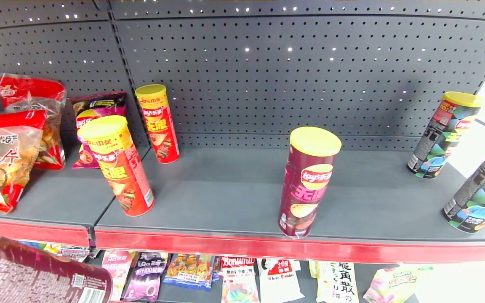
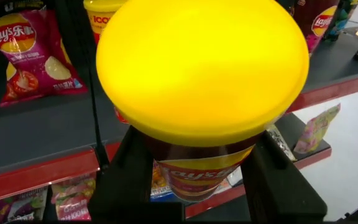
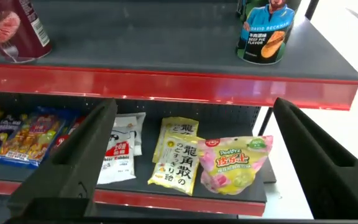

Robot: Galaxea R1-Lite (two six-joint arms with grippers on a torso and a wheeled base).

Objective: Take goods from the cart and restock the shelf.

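Jaws on the left gripper (image 2: 201, 180) clasp 1 maroon chip can (image 2: 204, 68), seemingly bound for the shelf (image 1: 225, 185). Right gripper (image 3: 197, 168) gapes empty, free to help.

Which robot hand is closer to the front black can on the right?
Right. The right gripper, open, is just below and in front of the black can; the left gripper, holding a maroon can, is far off to the left.

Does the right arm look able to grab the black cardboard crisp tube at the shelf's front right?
Probably yes: the right pincer is open and empty; nothing stands before the black cardboard crisp tube.
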